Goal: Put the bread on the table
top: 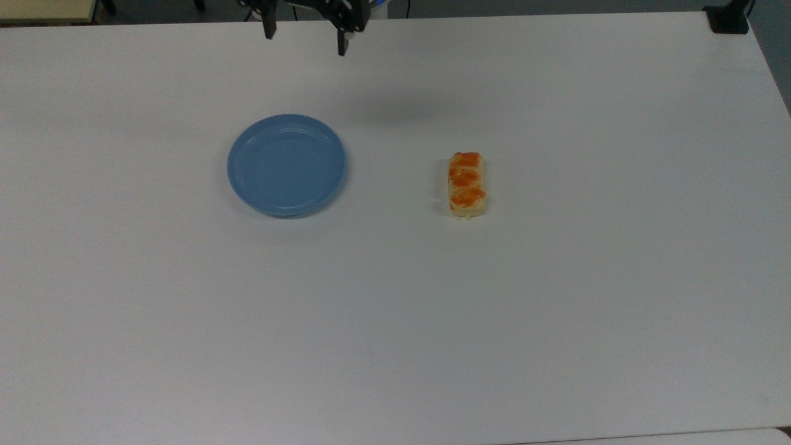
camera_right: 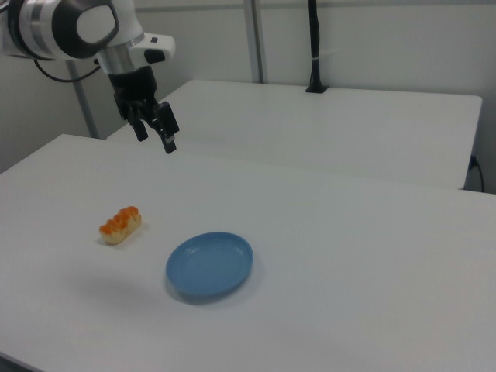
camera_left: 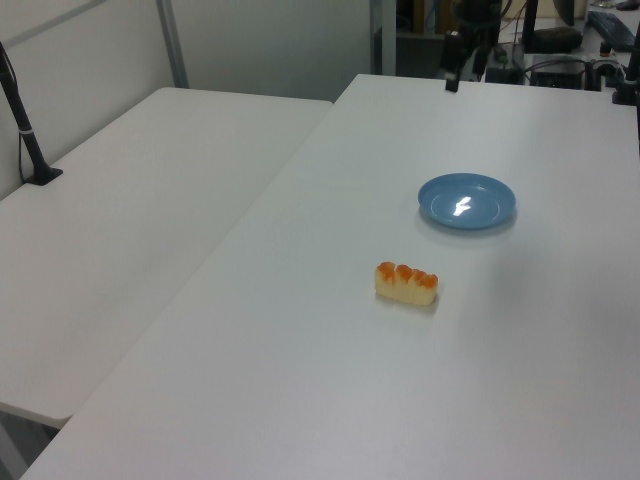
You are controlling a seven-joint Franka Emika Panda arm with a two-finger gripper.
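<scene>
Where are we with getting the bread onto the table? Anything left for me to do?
Done: the small pale-beige bread with orange patches lies flat on the white table, apart from the empty round blue plate. In hand: nothing; the gripper is open and raised well clear above the table's far edge. Left: by the look of it, nothing but parking the arm.

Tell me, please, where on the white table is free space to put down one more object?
The table is bare in the strip between the blue plate and the bread, across the top view's whole lower half, and along the top view's right side beyond the bread. Nothing is crowded. The hand hangs open above the top view's upper edge.
</scene>
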